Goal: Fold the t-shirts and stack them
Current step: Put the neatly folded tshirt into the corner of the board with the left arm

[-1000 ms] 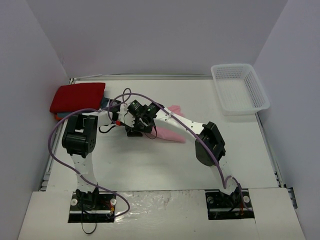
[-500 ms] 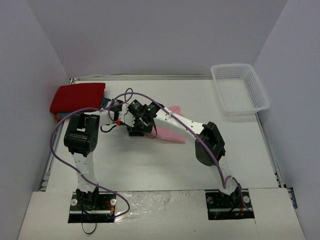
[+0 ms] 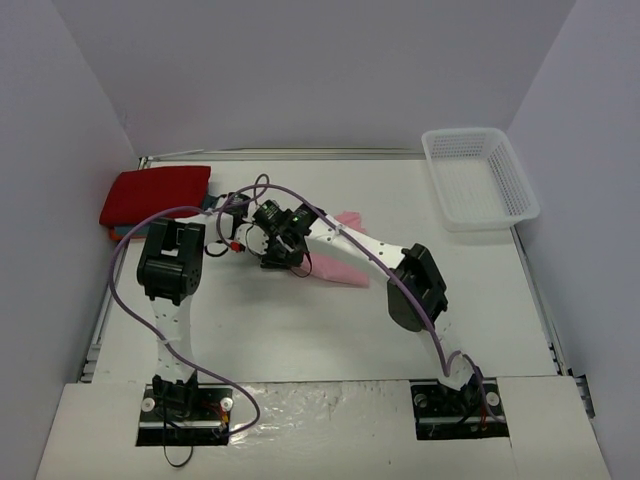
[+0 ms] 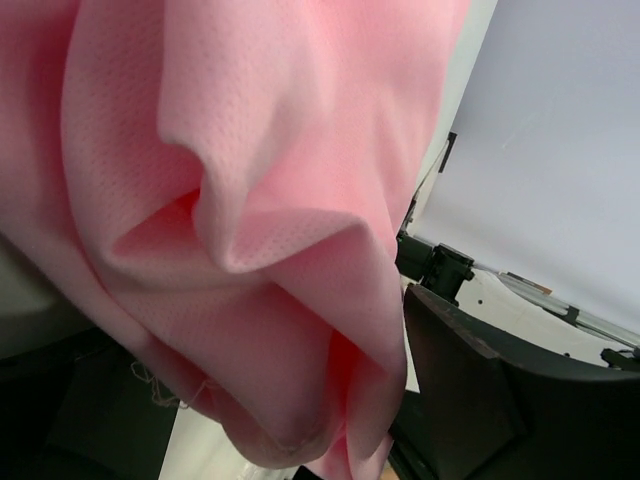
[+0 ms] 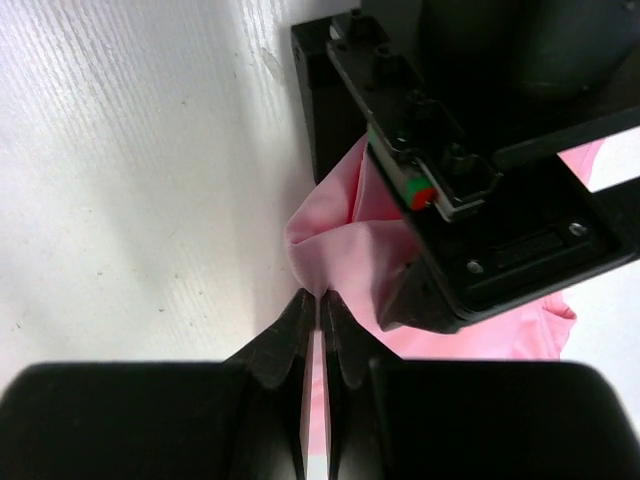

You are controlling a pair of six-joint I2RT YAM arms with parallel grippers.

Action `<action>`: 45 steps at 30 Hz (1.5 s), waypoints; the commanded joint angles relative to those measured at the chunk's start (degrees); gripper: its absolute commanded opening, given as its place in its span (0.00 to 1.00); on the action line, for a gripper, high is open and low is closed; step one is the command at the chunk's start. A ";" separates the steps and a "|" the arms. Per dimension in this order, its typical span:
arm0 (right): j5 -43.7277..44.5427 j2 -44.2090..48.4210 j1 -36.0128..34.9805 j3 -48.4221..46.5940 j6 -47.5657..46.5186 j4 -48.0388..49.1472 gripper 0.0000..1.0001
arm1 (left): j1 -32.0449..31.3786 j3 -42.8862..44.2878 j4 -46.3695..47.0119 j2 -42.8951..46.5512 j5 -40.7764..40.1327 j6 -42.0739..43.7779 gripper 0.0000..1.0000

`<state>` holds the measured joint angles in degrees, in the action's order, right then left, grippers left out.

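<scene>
Pinching a fold of the pink t-shirt (image 5: 335, 250), the right gripper (image 5: 312, 302) has its two fingers pressed together. Only a hairline slit shows between them, and the cloth's edge meets the tips.

Left gripper (image 4: 255, 405): fingers set wide apart, one dark finger (image 4: 470, 400) at the right of its wrist view, the other a dark mass at lower left. A loose, bunched hang of the pink cloth fills the space between them and drapes close over the lens. Whether either pad presses the cloth cannot be told. In the right wrist view the left gripper's black body sits just beyond the closed tips, with pink cloth emerging from under it.

Pink t-shirt, location: mid-table, where the two grippers meet. Its rear portion lies flat on the white table (image 3: 300, 320) to the right of them.

Red t-shirt (image 3: 155, 195): a folded rectangle at the far left corner of the table, well apart from both grippers.

Teal t-shirt (image 3: 117, 233): only a sliver shows, beneath the red one.

White mesh basket (image 3: 470, 133): far right corner.
</scene>
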<state>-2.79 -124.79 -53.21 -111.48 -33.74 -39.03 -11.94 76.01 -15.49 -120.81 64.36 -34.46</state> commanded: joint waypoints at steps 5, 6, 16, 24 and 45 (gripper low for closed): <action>-0.11 -0.98 -1.54 -2.51 -1.07 -2.28 0.00 | -0.54 2.65 -4.99 -3.73 -5.30 3.00 0.81; -0.03 -0.98 -1.55 -2.43 -1.16 -2.28 0.00 | -0.27 2.74 -4.99 -3.99 -5.21 2.21 0.79; 0.59 -0.63 -2.07 -1.90 -1.24 -2.19 0.00 | 1.93 -2.08 5.71 -2.76 -3.54 -9.65 0.68; 0.68 -0.98 -2.69 -1.63 -1.24 -2.28 0.00 | 2.36 -1.65 7.84 -5.04 -2.84 -12.12 0.66; -13.73 15.86 0.10 4.41 -8.35 -16.07 1.00 | 2.54 0.10 5.92 -2.50 -1.16 -6.77 0.02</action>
<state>-11.90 -121.82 -54.89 -109.03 -38.44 -46.04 -9.91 74.54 -5.85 -125.78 64.88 -44.71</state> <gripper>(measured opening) 0.998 0.082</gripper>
